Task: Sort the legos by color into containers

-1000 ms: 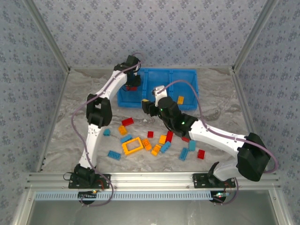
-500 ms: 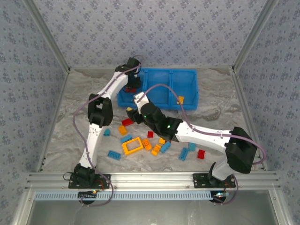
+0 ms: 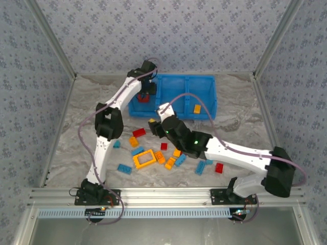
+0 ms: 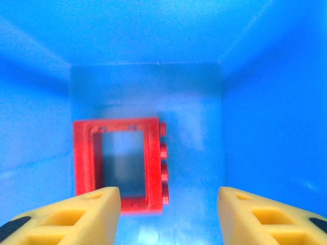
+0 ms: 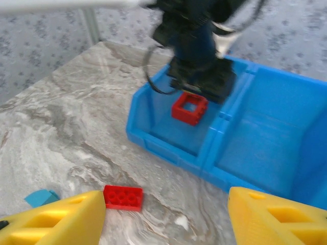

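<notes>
A hollow red frame (image 4: pixel 153 158), studded along one edge, is laid flat in the left compartment of the glossy blue tray (image 4: pixel 255 102). The left fingers (image 4: pixel 76 214), parted and empty, are held above it. The right fingers (image 5: pixel 56 219) are spread, empty, over the marbled desk (image 5: pixel 61 127) near a red brick (image 5: pixel 123 197).

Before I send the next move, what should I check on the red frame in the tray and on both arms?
1. Red hollow plastic frame in long blue plastic tray: ok, it lies flat on the left compartment's floor.
2. Left jaws free of the frame: ok, apart above it, gripping nothing.
3. Right jaws ready: ok, open, nothing between them.
4. Next target: ok, flat red plastic brick lies by itself on the marble table, just ahead of the right arm.
5. Clearance between the arms near the tray: cannot tell.
6. Sorting finished: not ok, loose bricks lie on the table.
</notes>
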{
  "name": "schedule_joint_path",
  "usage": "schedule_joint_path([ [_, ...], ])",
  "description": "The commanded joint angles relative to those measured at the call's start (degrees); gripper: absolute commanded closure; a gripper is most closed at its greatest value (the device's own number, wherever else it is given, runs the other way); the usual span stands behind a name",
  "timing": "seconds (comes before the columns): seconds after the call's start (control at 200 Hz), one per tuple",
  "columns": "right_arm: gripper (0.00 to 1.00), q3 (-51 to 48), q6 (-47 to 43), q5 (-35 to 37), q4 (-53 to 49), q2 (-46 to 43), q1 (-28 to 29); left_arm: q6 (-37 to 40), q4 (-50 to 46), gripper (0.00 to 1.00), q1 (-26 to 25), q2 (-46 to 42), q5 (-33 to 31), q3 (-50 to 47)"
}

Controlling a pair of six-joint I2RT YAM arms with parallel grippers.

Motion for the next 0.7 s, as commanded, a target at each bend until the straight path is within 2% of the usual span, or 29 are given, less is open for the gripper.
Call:
schedule_joint_path([
  [0.0, 0.33, 3.46, 18.57, 9.31, -28.27, -3.13, -1.33, -4.53, 4.37, 0.41, -2.40, -17.05, -3.03, -8.09],
  [0.07, 0.33, 2.77, 26.28, 8.06, -40.94, -4.60, -2.24, -6.99, 9.57, 0.36, -4.61, -26.67, -3.90, -18.71],
  [0.205, 0.30, -3.72, 32.31, 0.83, -51.95, -9.35, -4.70, -11.47, 18.43, 0.30, -11.98, -45.26, -5.98, -40.44],
  [0.32, 0.26, -10.49, 30.48, -8.83, -51.39, -14.92, -9.50, -16.91, 19.04, 0.28, -19.45, -58.34, -7.78, -53.90],
  [0.48, 0.25, -16.29, 24.67, -21.42, -48.66, -15.37, -20.57, -21.55, 18.82, 0.27, -34.62, -71.76, -11.90, -67.51],
  [0.625, 0.27, -17.71, 20.77, -25.00, -45.69, -11.44, -25.17, -25.34, 20.62, 0.26, -49.24, -78.67, -16.70, -75.94],
  [0.695, 0.29, -18.01, 19.84, -26.64, -43.48, -9.36, -26.86, -27.25, 21.18, 0.25, -54.29, -79.73, -19.39, -78.65],
])
